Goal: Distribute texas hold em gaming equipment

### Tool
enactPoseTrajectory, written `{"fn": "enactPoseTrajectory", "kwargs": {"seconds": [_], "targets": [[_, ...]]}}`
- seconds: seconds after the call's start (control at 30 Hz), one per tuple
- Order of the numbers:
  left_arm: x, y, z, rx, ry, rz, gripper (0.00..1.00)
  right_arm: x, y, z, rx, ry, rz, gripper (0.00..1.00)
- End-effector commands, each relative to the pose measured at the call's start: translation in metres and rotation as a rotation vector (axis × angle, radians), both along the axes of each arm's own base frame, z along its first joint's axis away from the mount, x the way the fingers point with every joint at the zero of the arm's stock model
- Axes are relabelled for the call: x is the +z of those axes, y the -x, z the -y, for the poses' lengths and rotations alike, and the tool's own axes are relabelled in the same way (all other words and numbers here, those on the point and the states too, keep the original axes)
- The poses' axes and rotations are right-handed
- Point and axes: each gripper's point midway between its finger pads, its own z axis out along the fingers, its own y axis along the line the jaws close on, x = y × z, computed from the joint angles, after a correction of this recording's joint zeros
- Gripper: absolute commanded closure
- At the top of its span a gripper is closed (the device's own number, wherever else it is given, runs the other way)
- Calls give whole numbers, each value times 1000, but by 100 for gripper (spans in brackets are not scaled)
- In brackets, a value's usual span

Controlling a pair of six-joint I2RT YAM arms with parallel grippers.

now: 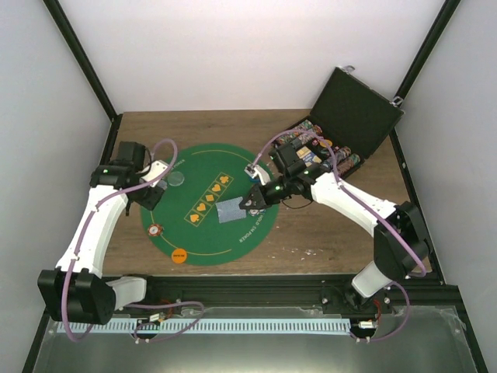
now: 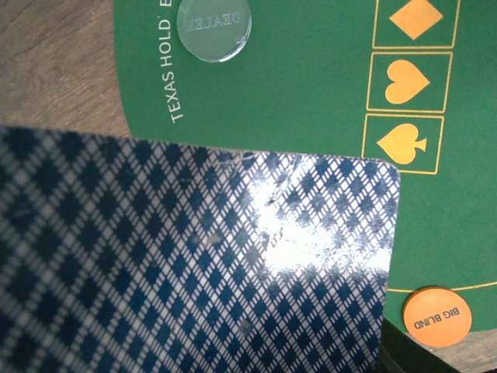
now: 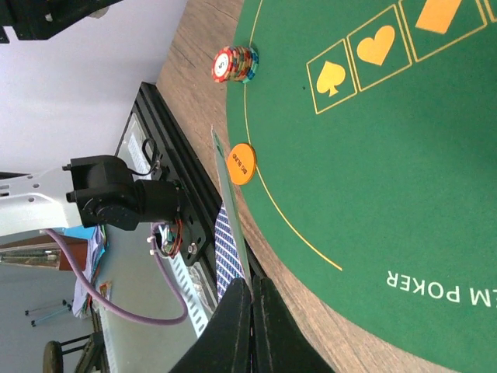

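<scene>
My right gripper (image 1: 250,202) is shut on a grey-blue-backed playing card (image 1: 231,210) and holds it over the green felt mat (image 1: 233,159). In the right wrist view the card (image 3: 227,249) stands edge-on between the closed fingers (image 3: 233,318). My left gripper (image 1: 149,196) is at the mat's left edge. Another blue diamond-backed card (image 2: 194,264) is raised close to the left wrist camera and hides the fingers. A striped chip stack (image 1: 158,230) (image 3: 235,64) and an orange "big blind" disc (image 1: 179,255) (image 2: 437,315) (image 3: 241,164) lie on the mat's near-left rim.
A clear "dealer" disc (image 1: 177,179) (image 2: 213,27) lies on the mat's left side. The open black case (image 1: 353,109) with rows of chips (image 1: 326,151) stands at the back right. The black frame rail (image 1: 256,287) runs along the table's near edge.
</scene>
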Motion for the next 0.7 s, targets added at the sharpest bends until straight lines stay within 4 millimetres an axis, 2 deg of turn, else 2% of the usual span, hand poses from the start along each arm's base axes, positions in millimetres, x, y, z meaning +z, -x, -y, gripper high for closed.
{"fn": "enactPoseTrajectory", "kwargs": {"seconds": [0.0,0.23,0.5,0.67], "targets": [[0,-2,-1,20,15,41,52,12,6,3,-13,3,9,99],[5,-7,3,37,48,79,52,20,3,6,-49,20,26,99],[8,-13,9,36,83,104,52,45,-17,4,-61,55,126,99],[3,-15,8,34,74,106,51,44,-30,-3,-14,80,187,99]]}}
